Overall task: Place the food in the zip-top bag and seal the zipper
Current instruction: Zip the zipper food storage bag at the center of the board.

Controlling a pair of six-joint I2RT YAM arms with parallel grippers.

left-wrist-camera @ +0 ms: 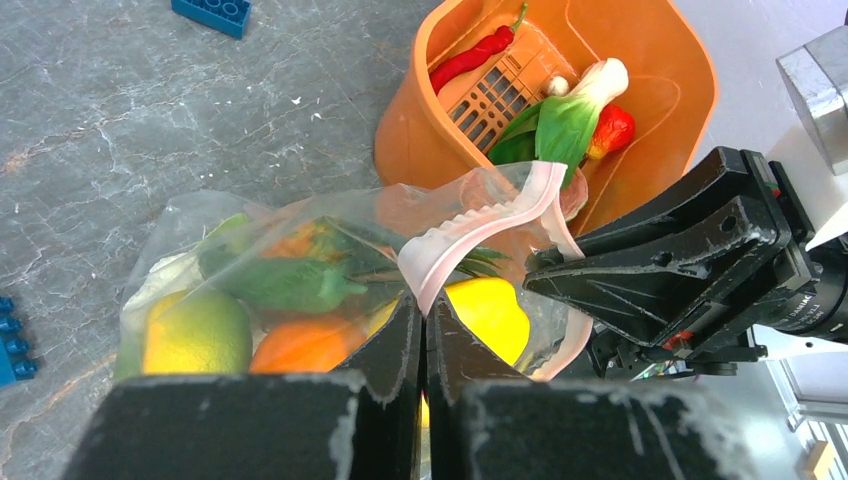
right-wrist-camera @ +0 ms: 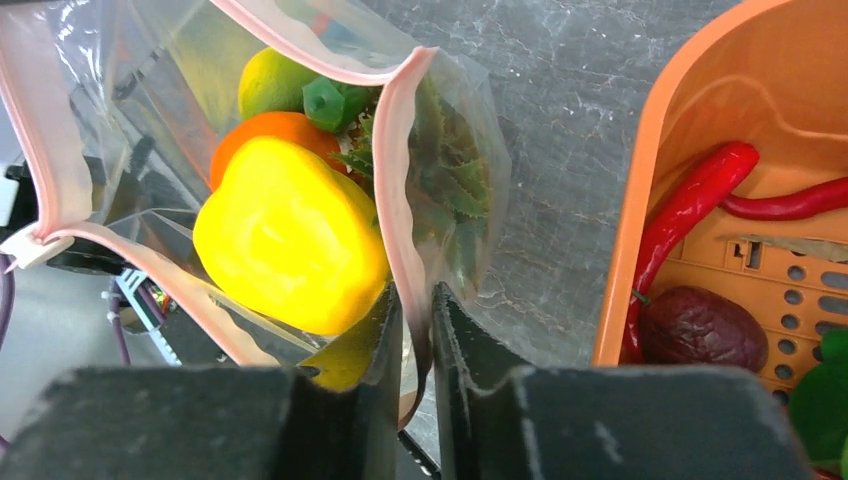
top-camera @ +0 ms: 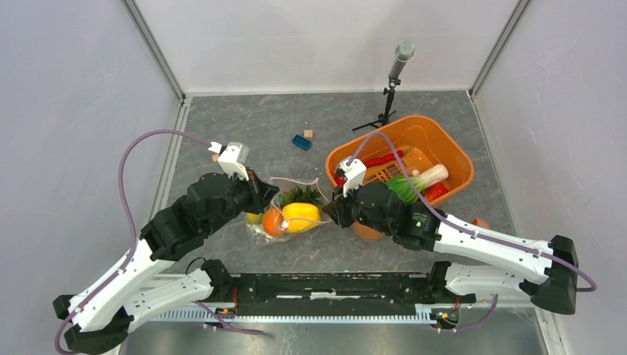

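Observation:
The clear zip-top bag (top-camera: 290, 209) lies between the two arms with its mouth open. Inside it are a yellow pepper (top-camera: 300, 215), an orange (top-camera: 272, 221), pineapple leaves (top-camera: 299, 194) and a yellow-green fruit (left-wrist-camera: 195, 332). My left gripper (left-wrist-camera: 424, 306) is shut on the middle of one side of the pink zipper (left-wrist-camera: 480, 228), at the bag's left side in the top view (top-camera: 260, 194). My right gripper (right-wrist-camera: 412, 302) is shut on the middle of the zipper's (right-wrist-camera: 388, 170) other side, beside the pepper (right-wrist-camera: 285, 235), and sits at the bag's right in the top view (top-camera: 332, 211).
An orange basket (top-camera: 460, 160) stands right of the bag, holding red chillies (right-wrist-camera: 690, 205), a leafy green vegetable (top-camera: 418, 181) and a dark purple piece (right-wrist-camera: 700, 328). A blue brick (top-camera: 301, 142) and a tan block (top-camera: 308, 134) lie behind the bag. A microphone stand (top-camera: 390, 87) stands at the back.

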